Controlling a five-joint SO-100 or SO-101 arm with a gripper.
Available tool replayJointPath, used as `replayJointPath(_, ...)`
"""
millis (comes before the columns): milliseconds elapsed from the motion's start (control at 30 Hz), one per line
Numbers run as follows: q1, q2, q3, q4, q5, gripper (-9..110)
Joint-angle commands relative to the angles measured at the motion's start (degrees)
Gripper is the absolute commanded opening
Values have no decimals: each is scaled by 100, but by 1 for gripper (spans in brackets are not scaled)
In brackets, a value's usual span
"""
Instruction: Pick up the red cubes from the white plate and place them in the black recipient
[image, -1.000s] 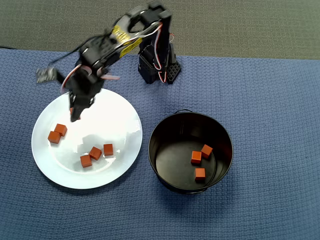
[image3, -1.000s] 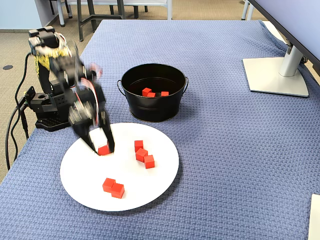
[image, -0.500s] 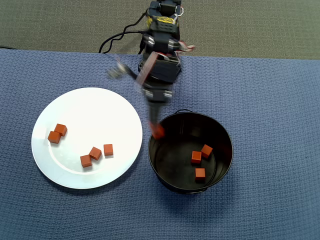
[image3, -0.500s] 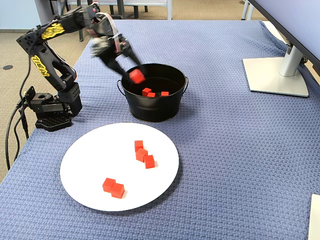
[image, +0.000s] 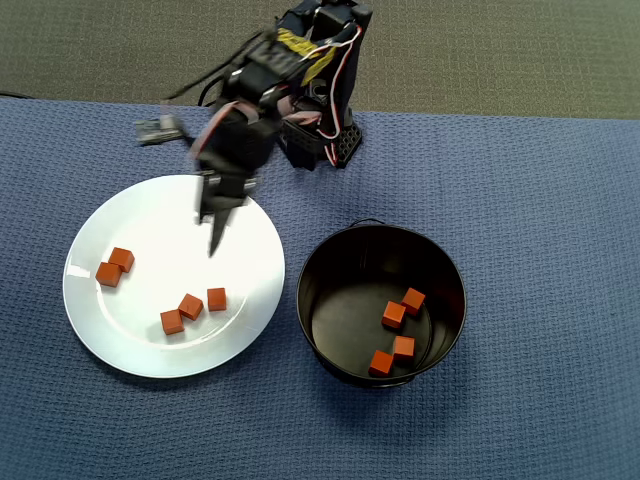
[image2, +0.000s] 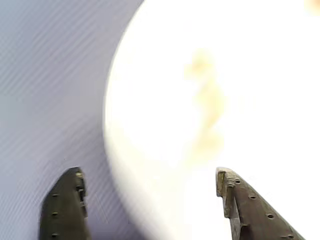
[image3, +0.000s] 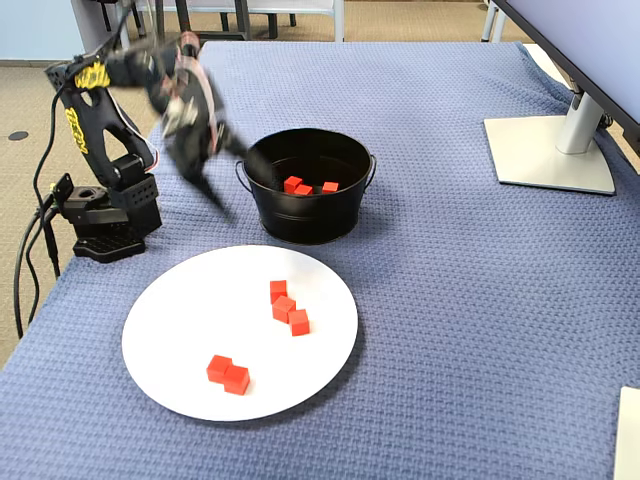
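Pincer (image: 213, 232) hangs over the upper part of the white plate (image: 100, 230) in the overhead view, motion-blurred, nothing in it. Wrist view shows the two fingers (image2: 65, 210) set wide apart with only bare plate rim and blue cloth between them, so empty and apart. It looks headed for another pick, since cubes remain on the plate.

Red cubes: five on the plate, as a pair at its left (image: 115, 267) and a row of three lower centre (image: 191, 309). Four are already in the black recipient (image: 335, 270), clustered toward its lower right (image: 397, 332). Fixed view shows only three inside the pot (image3: 307, 186); the near wall probably hides the rest. About halfway done, judging by the count.

Plate and pot sit side by side on the bench (image: 540, 200), rims near but apart, which makes each carry a short sideways swing. The arm base (image3: 105, 215) stands behind both, just beyond the plate's far rim.

Room: the plate's middle is bare, so there is clear descent to either group. Two of the three cubes touch each other, and the pair does too, so the fingers may nudge a neighbour. The pot's tall wall needs a lift over it. The wire handle (image3: 241, 176) lies down against the rim, out of the way. A monitor stand (image3: 550, 150) is well apart from everything.
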Motion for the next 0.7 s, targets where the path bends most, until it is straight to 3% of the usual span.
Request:
replayJointPath(0, 729, -633, 158, -949, -343, 22)
replayJointPath(667, -563, -3349, -1274, -229, 800, 23)
